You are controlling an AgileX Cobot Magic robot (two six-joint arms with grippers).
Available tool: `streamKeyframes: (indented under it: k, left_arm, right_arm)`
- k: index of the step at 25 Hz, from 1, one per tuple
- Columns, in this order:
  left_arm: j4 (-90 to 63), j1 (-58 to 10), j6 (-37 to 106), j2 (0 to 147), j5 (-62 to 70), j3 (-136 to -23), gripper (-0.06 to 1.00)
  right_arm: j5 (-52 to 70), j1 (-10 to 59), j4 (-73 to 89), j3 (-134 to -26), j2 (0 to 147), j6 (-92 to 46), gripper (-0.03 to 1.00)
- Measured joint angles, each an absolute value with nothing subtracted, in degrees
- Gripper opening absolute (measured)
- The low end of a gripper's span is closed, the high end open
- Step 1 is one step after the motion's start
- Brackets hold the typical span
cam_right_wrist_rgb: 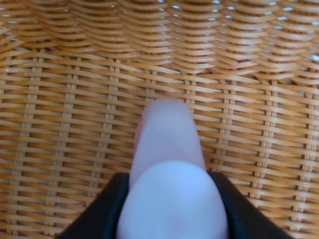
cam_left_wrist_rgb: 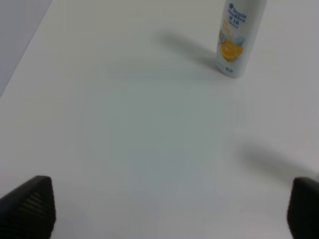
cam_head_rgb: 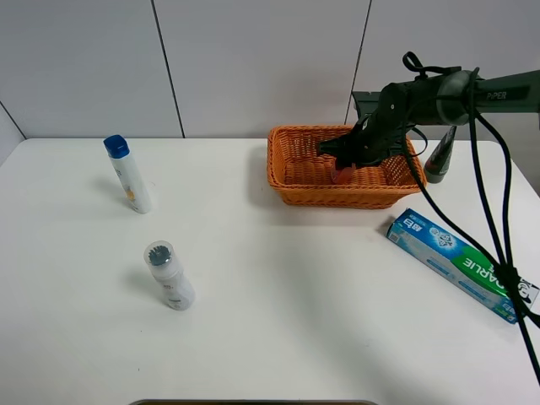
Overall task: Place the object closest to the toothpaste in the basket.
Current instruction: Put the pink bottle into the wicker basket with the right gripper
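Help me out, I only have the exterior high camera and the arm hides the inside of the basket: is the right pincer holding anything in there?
Observer: Yes. In the right wrist view the right pincer is shut on a rounded pale pink object, with the basket weave directly behind it.
Operator: And the left pincer? It is outside my frame.
Observer: The left wrist view shows the left pincer open and holding nothing, above the table.
Operator: What is it pointed at?
Observer: A white bottle with an orange print, standing upright on the table ahead of it.
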State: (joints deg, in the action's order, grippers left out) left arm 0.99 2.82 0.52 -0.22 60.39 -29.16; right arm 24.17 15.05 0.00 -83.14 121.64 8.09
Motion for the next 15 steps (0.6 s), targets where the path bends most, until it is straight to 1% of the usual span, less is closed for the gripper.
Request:
streamKeyframes:
  k: [1,5,6,9,15]
  left_arm:
    - [1.0,2.8,0.5,-0.2,60.4,-29.2,0.94]
    - [1.0,2.8,0.5,-0.2,60.4,-29.2,0.94]
    - [1.0,2.8,0.5,-0.2,60.4,-29.2,0.94]
    - [1.0,2.8,0.5,-0.2,60.4,-29.2,0.94]
    - [1.0,2.8,0.5,-0.2,60.4,-29.2,0.94]
  right_arm:
    - [24.1,15.0,0.0,-83.1,121.6,8.1,0.51]
    - [23.5,15.0,0.0,-83.1,121.6,8.1,0.87]
    - [23.5,15.0,0.0,-83.1,121.6,8.1,0.92]
    - [23.5,15.0,0.0,-83.1,121.6,8.1,0.98]
    - [23.5,15.0,0.0,-83.1,121.6,8.1,0.99]
